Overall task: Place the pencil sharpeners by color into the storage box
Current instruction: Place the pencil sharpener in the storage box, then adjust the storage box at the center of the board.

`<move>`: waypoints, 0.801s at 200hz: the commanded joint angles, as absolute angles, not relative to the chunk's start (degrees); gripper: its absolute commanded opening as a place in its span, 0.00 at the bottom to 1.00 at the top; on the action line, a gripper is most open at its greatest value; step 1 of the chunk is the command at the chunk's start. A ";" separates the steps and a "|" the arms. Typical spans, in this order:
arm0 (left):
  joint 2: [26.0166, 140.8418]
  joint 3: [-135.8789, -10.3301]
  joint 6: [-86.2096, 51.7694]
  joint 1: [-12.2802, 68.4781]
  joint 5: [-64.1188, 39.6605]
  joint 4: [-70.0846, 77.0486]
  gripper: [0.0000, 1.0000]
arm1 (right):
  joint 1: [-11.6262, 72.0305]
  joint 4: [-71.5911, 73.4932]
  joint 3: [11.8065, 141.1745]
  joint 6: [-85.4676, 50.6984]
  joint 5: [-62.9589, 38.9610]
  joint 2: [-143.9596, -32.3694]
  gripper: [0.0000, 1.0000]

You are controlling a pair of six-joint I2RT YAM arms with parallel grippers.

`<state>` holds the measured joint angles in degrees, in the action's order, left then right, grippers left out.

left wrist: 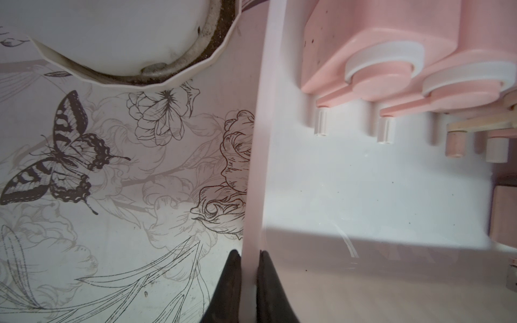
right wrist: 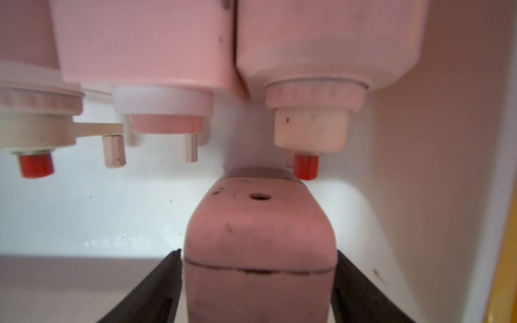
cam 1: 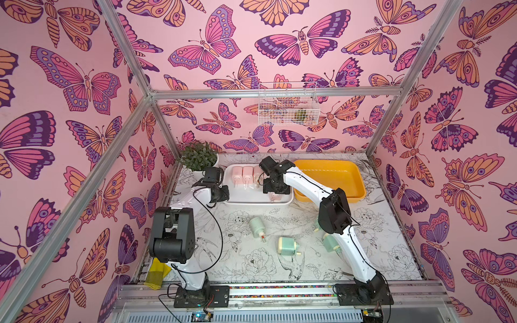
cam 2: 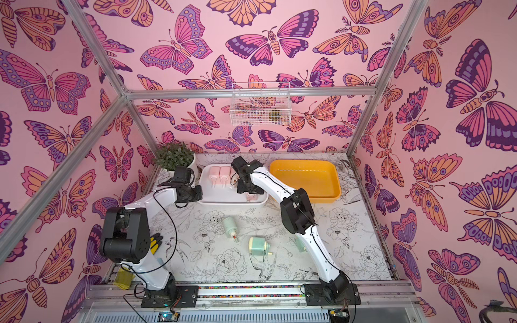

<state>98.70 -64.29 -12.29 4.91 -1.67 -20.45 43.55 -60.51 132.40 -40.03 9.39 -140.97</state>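
Pale pink sharpeners [cam 1: 242,174], white storage box [cam 1: 246,197]; mint green sharpeners [cam 1: 288,245] (cream ends). Orange tray [cam 1: 330,170]. White table [cam 1: 251,268], black line-drawn flowers.

Table [cam 1: 251,268]: storage box [cam 1: 246,197] at 12 o'clock, second bin [cam 1: 361,181] just beside it at 2, potted plant [cam 1: 199,156] at 10. In the box, row of sharpeners [cam 1: 247,174] along far wall, lone sharpener [cam 1: 275,198] in near-right corner. Loose sharpener [cam 1: 256,226] at table centre, before the box. Second loose sharpener [cam 1: 288,246] at its 4 o'clock. Third loose sharpener [cam 1: 330,242] at 4, partly under right arm [cam 1: 307,181].
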 commanded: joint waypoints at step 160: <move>92.67 -58.55 -16.79 5.34 7.94 -22.33 0.00 | 42.27 -32.48 94.74 -30.27 31.60 -97.78 0.99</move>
